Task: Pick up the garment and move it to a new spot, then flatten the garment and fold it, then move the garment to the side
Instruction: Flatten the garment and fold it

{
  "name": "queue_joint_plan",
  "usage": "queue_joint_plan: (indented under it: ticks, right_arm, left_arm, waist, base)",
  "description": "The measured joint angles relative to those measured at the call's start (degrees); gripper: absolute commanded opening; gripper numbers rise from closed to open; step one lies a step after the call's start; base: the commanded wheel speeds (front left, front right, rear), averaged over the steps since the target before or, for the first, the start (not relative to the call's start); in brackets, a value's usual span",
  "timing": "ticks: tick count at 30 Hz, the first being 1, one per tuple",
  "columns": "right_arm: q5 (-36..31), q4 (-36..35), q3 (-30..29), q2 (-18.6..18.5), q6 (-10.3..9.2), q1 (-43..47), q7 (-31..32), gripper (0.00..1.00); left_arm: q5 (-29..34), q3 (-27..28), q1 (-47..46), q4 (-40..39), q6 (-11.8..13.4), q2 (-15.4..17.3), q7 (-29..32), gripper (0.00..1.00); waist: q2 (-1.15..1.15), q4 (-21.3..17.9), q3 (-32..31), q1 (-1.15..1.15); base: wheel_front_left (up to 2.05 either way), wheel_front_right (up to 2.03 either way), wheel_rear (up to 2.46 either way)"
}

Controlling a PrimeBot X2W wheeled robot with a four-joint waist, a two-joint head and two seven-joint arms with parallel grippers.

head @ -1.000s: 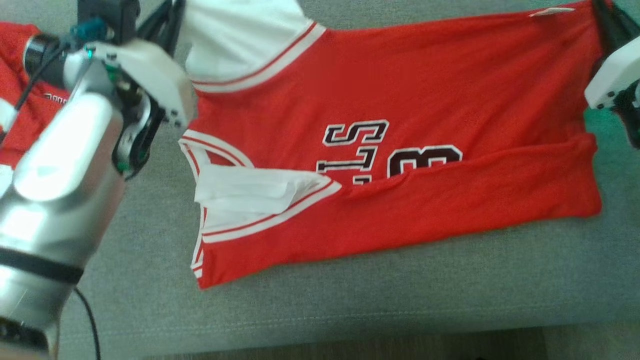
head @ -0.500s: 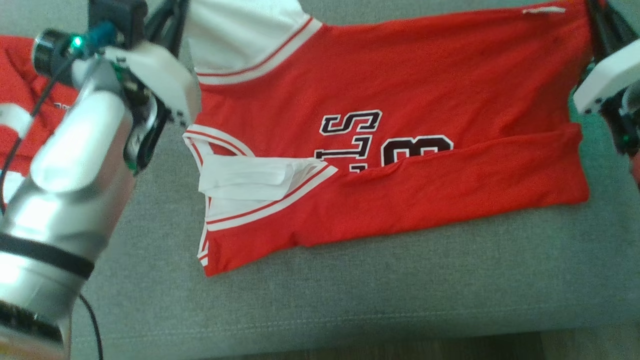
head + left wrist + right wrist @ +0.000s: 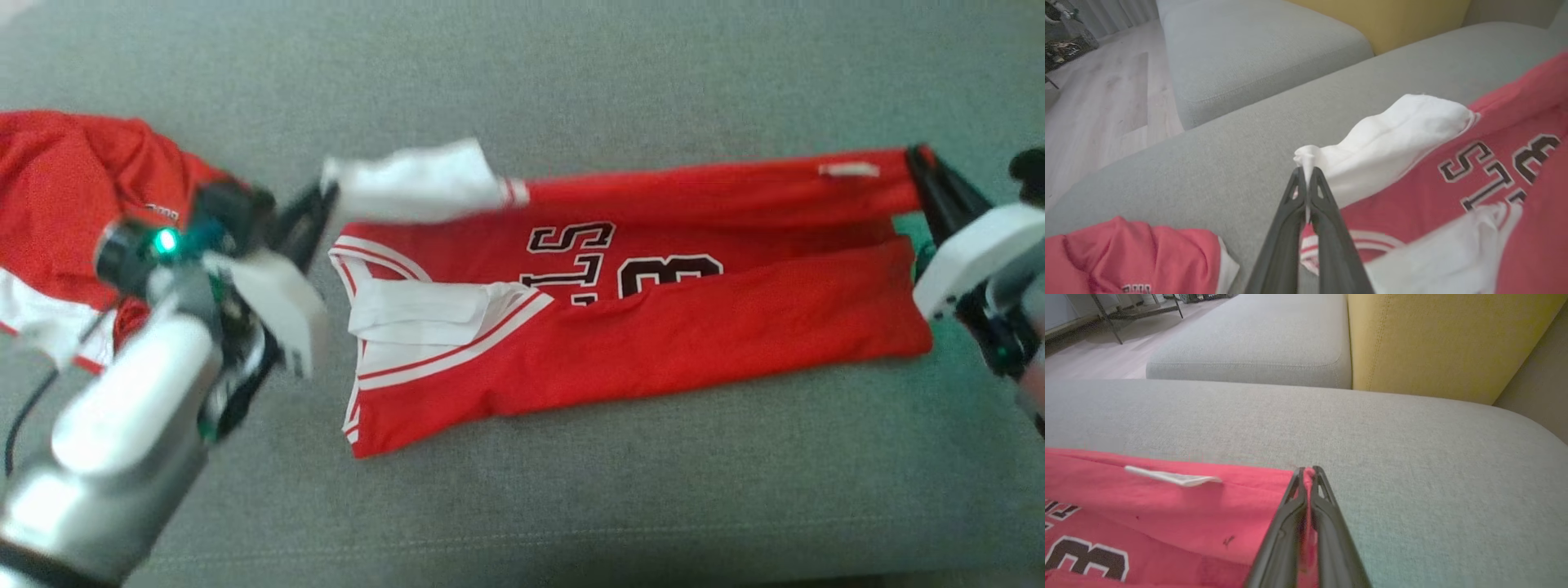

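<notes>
The garment (image 3: 669,327) is a red jersey with white sleeves and black lettering, lying lengthwise on the grey sofa seat (image 3: 571,490). Its near long edge is folded over the middle, and its far edge is lifted. My left gripper (image 3: 326,192) is shut on the white sleeve tip (image 3: 1306,157) at the garment's left far corner. My right gripper (image 3: 914,155) is shut on the red hem corner (image 3: 1306,471) at the right far corner. A small white tag (image 3: 1171,477) sits on the red cloth (image 3: 1167,510) near that corner.
A second red garment (image 3: 73,188) lies crumpled at the left of the seat, also seen as red cloth (image 3: 1126,257) in the left wrist view. A yellow cushion (image 3: 1445,339) and another grey seat (image 3: 1257,347) stand beyond. Wood floor (image 3: 1098,98) lies past the sofa.
Both grippers have carried the garment's far edge toward me, so it now hangs just short of the lettering. The head camera has also shifted, showing more seat beyond the garment.
</notes>
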Motion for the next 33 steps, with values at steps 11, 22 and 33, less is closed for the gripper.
queue_joint_plan:
  ticks: [11, 22, 33]
  right_arm:
    - [3.4, -3.8, 6.3, -5.3, 0.0, 2.6, 6.3, 0.0]
    - [7.7, -8.7, 12.0, -9.4, 0.0, 4.8, 15.1, 1.0]
    - [10.1, -5.6, 8.9, -9.5, 0.0, 5.6, 13.3, 1.0]
  left_arm:
    - [-3.5, -4.4, 12.2, -17.7, 1.1, 8.6, 11.2, 0.0]
    - [-4.5, -7.4, 15.7, -21.1, 1.3, 10.2, 16.1, 0.46]
    - [-4.5, -6.1, 16.9, -18.5, 5.1, 9.9, 12.4, 1.0]
  waist:
    - [0.0, 0.8, -2.4, 0.0]
    - [0.0, -0.3, -4.3, 0.0]
    - [0.0, -1.2, -7.4, 0.0]
  base:
    - [0.0, 0.0, 0.0]
    - [0.0, 0.0, 0.0]
    - [0.0, 0.0, 0.0]
